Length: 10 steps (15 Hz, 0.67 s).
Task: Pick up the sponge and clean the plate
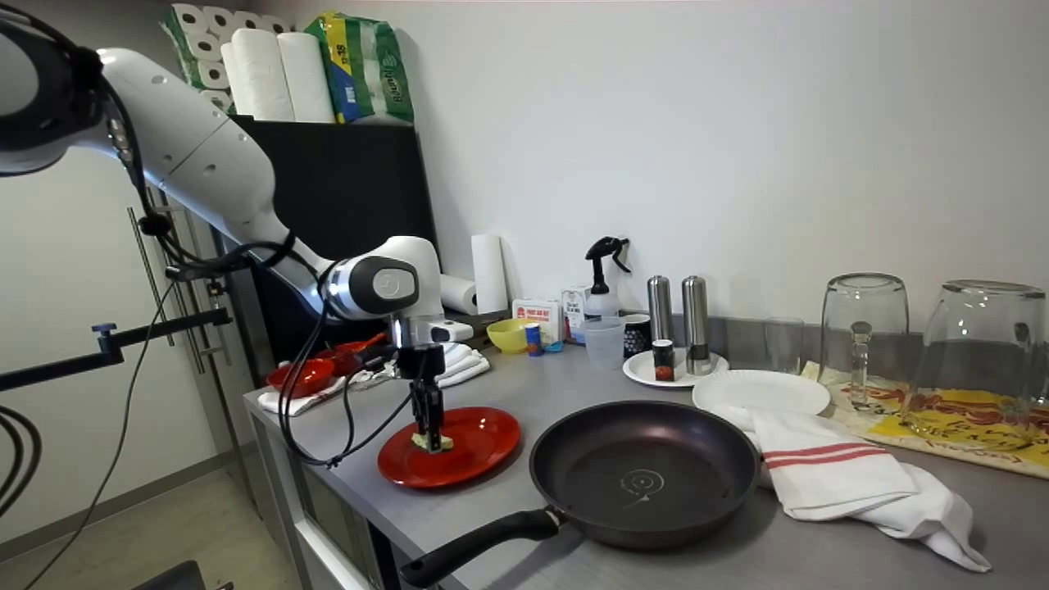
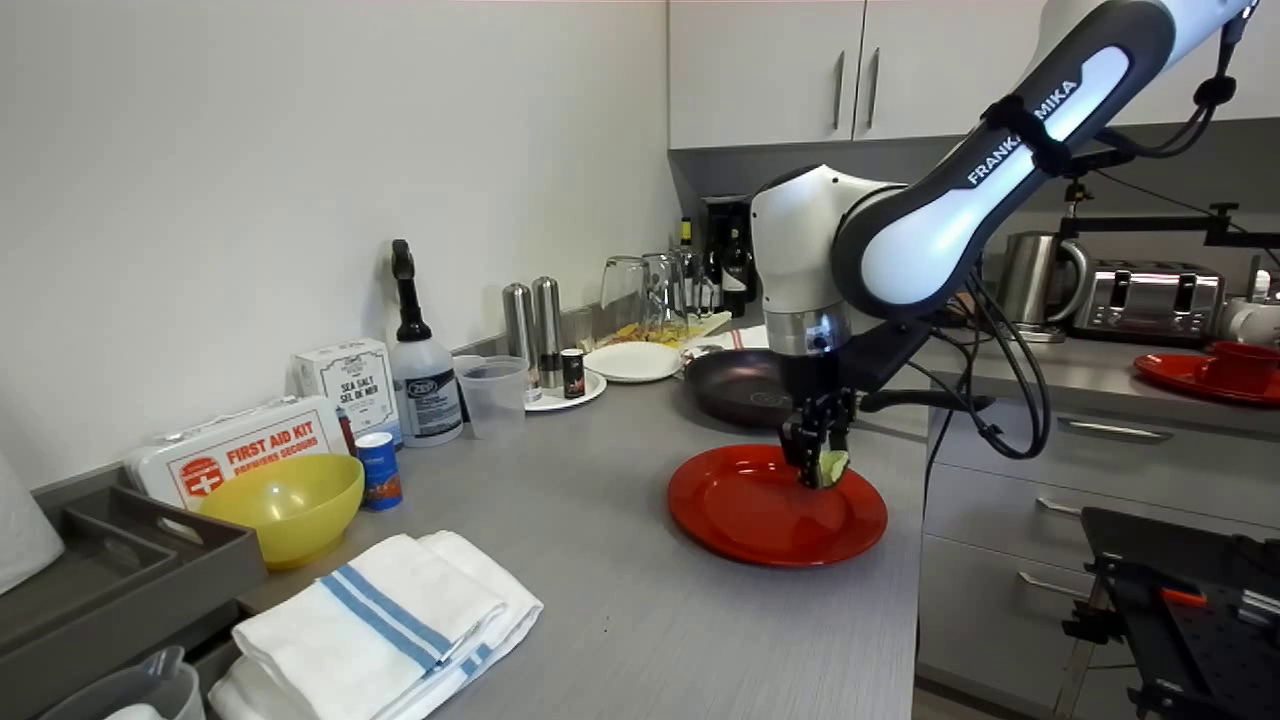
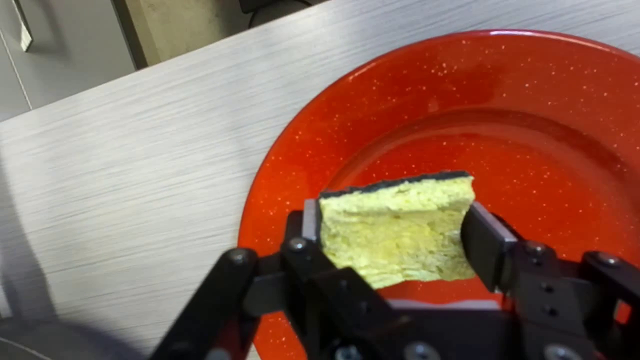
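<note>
In the wrist view the fingers point(image 3: 487, 245) stand parted by the length of the yellow sponge point(image 3: 397, 235), pinching its ends at nine and three o'clock; a dark layer runs along its twelve o'clock edge. The sponge is over the red plate point(image 3: 550, 200), covering, from this angle, the nine o'clock side of the well; whether its underside touches, I cannot tell. The pick-up looks done, so the step in hand should be setting the sponge down on the plate. To do it well, lower until the foam just gives, hold the hard tips clear of the glossy surface, and open the fingers gently to release the sponge. Go easy on side force: the plate seems unsecured on the tabletop point(image 1: 537, 385) and may slide, and in an exterior view the tabletop's edge is near its eight o'clock side, while the frying pan point(image 1: 645, 500) sits near at three o'clock, its handle point(image 1: 483, 543) reaching round toward six.
</note>
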Each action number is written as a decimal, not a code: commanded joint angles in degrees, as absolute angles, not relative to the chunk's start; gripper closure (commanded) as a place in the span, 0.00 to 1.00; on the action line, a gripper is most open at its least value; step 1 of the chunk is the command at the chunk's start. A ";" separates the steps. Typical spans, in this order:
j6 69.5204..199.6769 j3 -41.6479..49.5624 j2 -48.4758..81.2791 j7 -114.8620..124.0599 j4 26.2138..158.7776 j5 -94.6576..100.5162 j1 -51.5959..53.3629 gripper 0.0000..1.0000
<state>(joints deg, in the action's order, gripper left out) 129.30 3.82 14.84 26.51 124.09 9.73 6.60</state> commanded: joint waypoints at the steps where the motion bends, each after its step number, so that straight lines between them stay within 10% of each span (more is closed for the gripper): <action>1: 130.35 3.66 17.63 27.98 121.29 10.76 6.44 0.57; 10: 143.96 5.04 21.80 36.16 117.97 11.14 8.92 0.57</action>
<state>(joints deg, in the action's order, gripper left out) 140.70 4.49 20.92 33.14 118.89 10.37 6.96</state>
